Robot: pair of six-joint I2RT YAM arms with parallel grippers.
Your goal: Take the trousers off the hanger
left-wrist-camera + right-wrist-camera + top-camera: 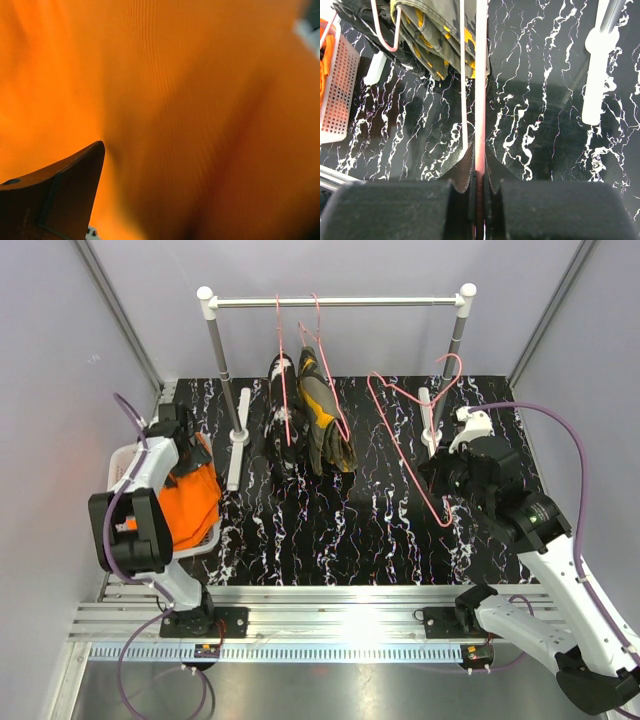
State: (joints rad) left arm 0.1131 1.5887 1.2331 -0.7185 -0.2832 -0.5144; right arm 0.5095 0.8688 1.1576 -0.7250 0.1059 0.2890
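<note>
Pinching bare pink hanger (481, 100) in right jaws to hold it aside, with left jaws spread over basket (342, 95), seemingly letting orange trousers (200, 100) settle.

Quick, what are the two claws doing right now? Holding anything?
Left gripper: open, holding nothing, over the orange trousers in the basket.
Right gripper: shut on the empty pink hanger.
</note>
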